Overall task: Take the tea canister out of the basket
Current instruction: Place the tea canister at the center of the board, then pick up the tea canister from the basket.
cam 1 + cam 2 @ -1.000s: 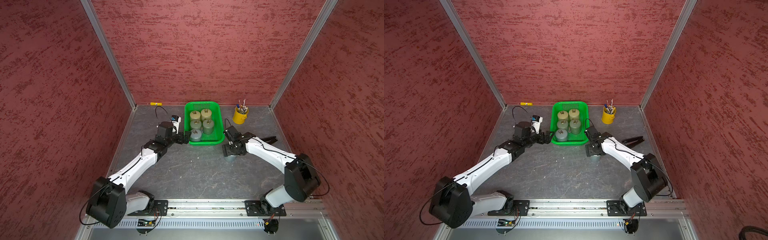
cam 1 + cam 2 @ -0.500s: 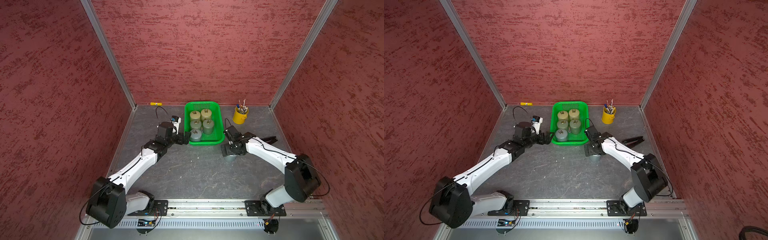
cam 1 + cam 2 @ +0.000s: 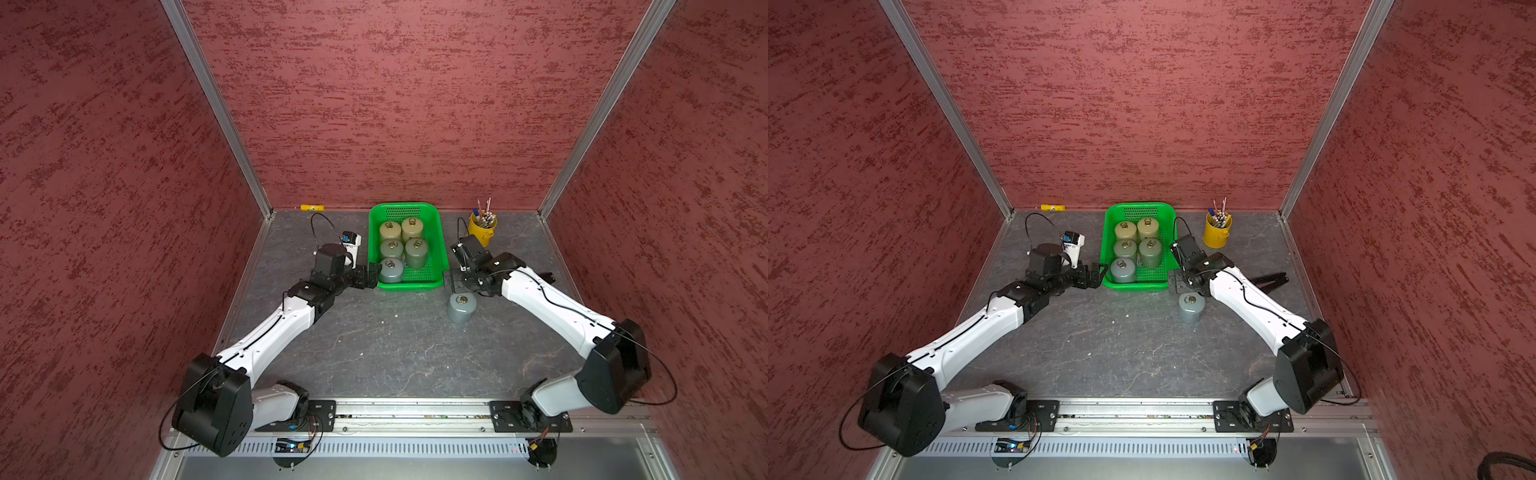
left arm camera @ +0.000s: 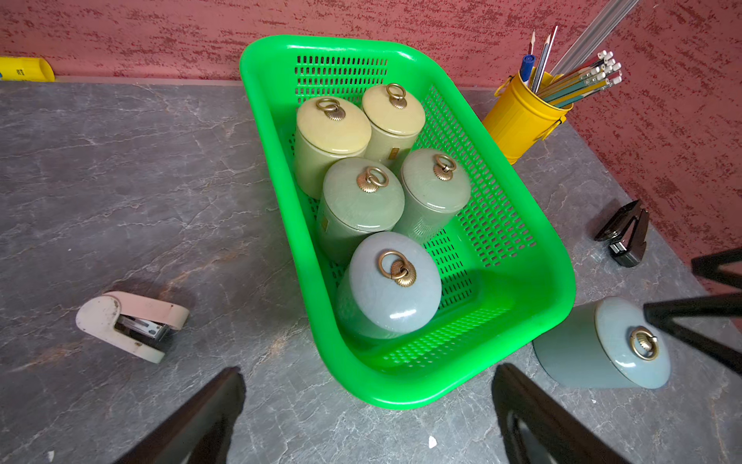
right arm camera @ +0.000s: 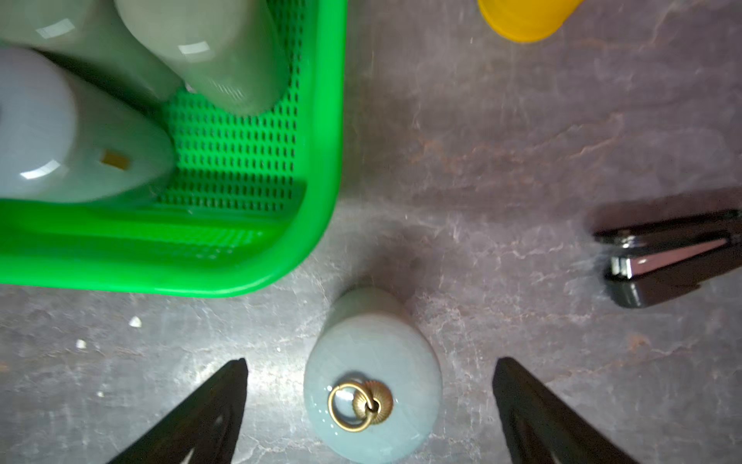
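The green basket [image 3: 409, 286] [image 3: 1136, 286] [image 4: 401, 395] [image 5: 200, 281] stands at the back middle of the table. It holds several upright tea canisters with brass ring lids, cream, green and one grey-blue [image 3: 390, 270] [image 4: 389, 289]. Another grey-blue tea canister [image 3: 461, 309] [image 3: 1191, 309] [image 4: 602, 349] [image 5: 371, 385] stands on the table off the basket's front right corner. My right gripper [image 3: 455, 282] [image 5: 370, 361] hangs open just above it, its fingers clear of it on both sides. My left gripper [image 3: 374, 275] [image 4: 367, 369] is open and empty at the basket's front left corner.
A yellow bucket [image 3: 482, 232] of pencils stands right of the basket. A black stapler [image 3: 1271, 279] [image 5: 674, 257] lies by the right arm. A pink and white stapler [image 4: 132, 325] lies left of the basket. A small yellow object [image 3: 311, 207] sits against the back wall.
My right gripper has lifted and drawn back from the grey-blue canister on the table, which now shows in full. The left arm has not moved.
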`<state>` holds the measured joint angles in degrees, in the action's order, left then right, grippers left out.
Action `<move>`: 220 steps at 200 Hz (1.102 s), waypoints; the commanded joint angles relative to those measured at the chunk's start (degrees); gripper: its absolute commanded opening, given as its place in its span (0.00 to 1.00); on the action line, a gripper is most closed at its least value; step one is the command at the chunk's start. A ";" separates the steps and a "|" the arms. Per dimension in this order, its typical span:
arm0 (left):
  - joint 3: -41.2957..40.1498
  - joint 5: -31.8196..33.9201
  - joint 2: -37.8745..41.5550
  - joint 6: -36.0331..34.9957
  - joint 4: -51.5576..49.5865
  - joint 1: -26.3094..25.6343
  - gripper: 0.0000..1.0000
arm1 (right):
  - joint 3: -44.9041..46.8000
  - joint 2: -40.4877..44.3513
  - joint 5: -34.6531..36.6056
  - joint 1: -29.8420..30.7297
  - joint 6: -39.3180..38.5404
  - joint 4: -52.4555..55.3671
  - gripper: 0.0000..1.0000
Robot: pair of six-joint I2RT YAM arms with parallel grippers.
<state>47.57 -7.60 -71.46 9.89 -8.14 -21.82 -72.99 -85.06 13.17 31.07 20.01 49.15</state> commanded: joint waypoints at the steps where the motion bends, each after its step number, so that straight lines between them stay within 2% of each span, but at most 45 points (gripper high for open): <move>1: 0.59 -2.45 -0.35 2.38 0.30 1.52 1.00 | -4.73 -0.27 -0.05 -0.09 -1.09 -0.10 0.99; 24: 1.03 -4.83 -0.35 4.02 0.34 3.18 1.00 | -10.18 -4.88 -6.45 1.03 -1.16 -3.10 0.99; 48: 1.42 -5.76 -0.26 4.69 0.03 4.40 1.00 | -18.19 -12.21 -9.40 3.85 -1.63 -3.25 0.99; 80: 2.43 -4.86 -0.55 4.01 -2.30 4.86 1.00 | -28.70 -21.55 -9.69 7.42 -2.35 -0.22 0.99; 116: 2.44 -3.75 1.01 3.81 -3.15 5.05 1.00 | -35.95 -29.00 -10.35 9.72 -2.17 2.91 0.98; 220: 2.00 -2.98 0.71 4.73 -2.26 5.05 1.00 | -47.19 -41.23 -10.40 11.10 -1.55 4.92 0.98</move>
<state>48.62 -11.46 -71.16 14.74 -10.48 -16.99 -117.03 -124.27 3.40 41.87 18.41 52.62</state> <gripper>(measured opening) 0.997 0.984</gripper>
